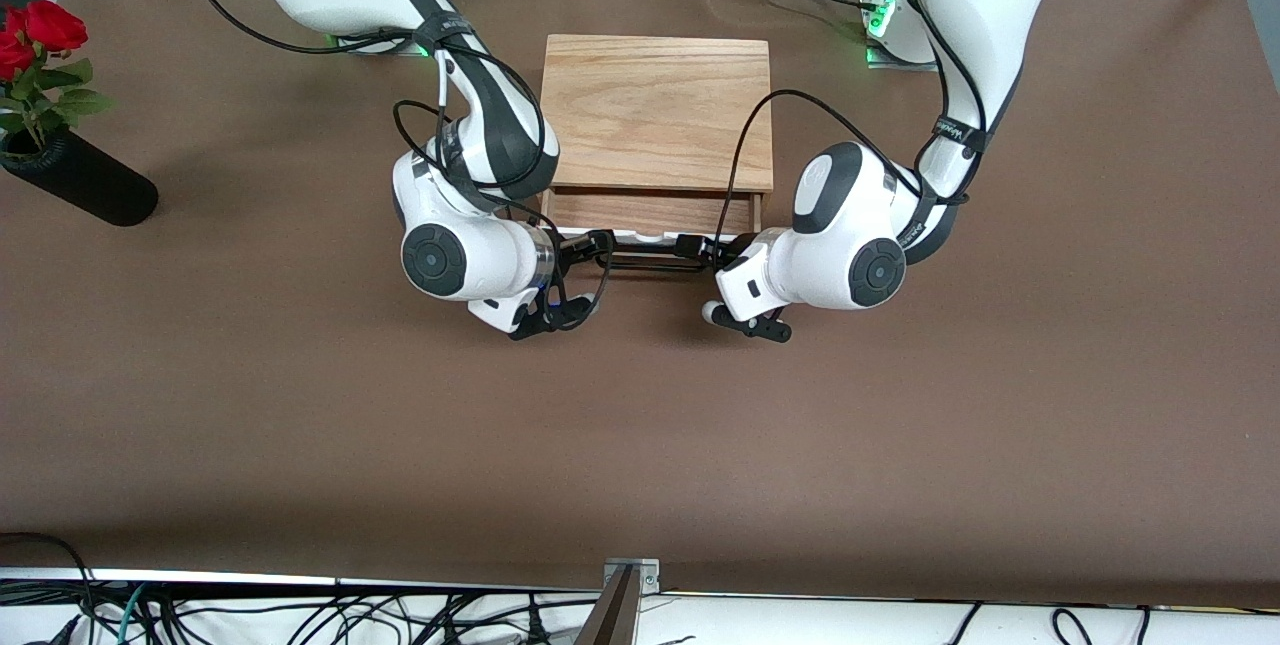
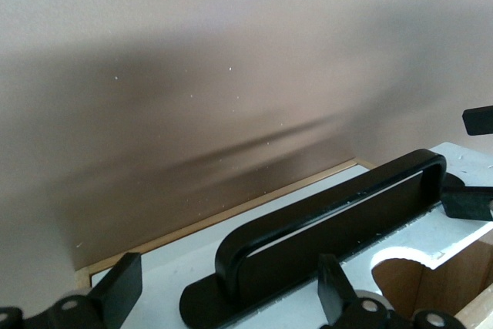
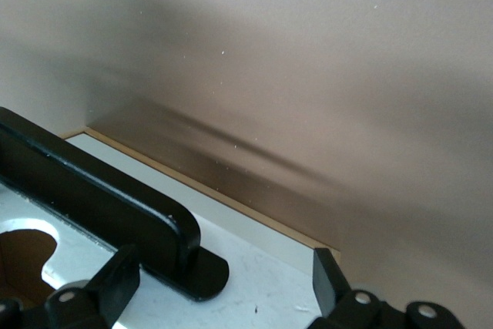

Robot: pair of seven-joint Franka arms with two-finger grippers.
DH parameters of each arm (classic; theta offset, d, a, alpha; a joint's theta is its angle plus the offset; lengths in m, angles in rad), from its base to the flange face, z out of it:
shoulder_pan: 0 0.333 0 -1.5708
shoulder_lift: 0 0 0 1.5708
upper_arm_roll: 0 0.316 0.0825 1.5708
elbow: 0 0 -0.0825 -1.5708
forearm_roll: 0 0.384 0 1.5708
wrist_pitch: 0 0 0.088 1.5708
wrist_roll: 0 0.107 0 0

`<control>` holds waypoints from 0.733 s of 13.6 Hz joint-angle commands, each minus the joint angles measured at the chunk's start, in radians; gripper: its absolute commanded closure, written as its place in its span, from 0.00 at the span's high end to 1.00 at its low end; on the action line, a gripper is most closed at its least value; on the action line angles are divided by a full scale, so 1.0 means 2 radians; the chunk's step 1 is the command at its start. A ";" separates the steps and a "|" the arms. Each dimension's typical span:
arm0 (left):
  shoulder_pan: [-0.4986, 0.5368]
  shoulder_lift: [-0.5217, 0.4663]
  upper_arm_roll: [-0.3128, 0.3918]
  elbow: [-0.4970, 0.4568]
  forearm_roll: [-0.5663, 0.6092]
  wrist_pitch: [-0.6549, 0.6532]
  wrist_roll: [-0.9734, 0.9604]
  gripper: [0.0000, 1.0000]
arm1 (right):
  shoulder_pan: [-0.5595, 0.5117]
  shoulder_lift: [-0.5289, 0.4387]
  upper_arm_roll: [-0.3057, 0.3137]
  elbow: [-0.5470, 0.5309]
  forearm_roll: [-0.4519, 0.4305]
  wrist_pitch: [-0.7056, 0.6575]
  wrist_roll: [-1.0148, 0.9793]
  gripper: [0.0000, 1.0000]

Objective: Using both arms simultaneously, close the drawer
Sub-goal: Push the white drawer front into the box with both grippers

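The drawer (image 1: 655, 215) stands partly pulled out of the light-oak box (image 1: 658, 110), its wooden tray showing below the box's top board in the front view. The white front panel (image 2: 231, 248) faces the front camera, and the black bar handle (image 1: 655, 260) runs along it. Box and drawer sit on the brown table (image 1: 640, 445) near its middle, closer to the robots' bases than to the front camera.

From the drawer's handle, the right gripper (image 1: 600, 243) lies at about nine o'clock in the front view, at the handle's end toward the right arm's side of the table. In the right wrist view its two fingers (image 3: 115, 279) are spread apart, one at each side of the handle's foot (image 3: 204, 271), close to the white panel and gripping nothing.

The left gripper (image 1: 697, 247) lies at about three o'clock from the handle, at its other end. In the left wrist view its fingers (image 2: 119, 283) also stand spread wide, straddling the handle (image 2: 339, 213) over the white panel; nothing is clamped between them.

Farther out, at about nine o'clock from the box near the table's edge at the right arm's end, a black vase (image 1: 85, 180) holds red roses (image 1: 35, 35).
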State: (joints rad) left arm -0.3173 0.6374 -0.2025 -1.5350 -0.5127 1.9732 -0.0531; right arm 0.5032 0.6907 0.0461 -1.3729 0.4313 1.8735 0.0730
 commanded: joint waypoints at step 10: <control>0.001 -0.007 -0.002 -0.012 -0.014 -0.083 0.005 1.00 | 0.023 0.006 0.004 0.004 0.008 -0.085 0.006 1.00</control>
State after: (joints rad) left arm -0.3174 0.6375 -0.2046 -1.5457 -0.5127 1.8432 -0.0530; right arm 0.5393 0.6934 0.0466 -1.3737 0.4316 1.7423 0.0756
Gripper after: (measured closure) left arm 0.000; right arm 0.000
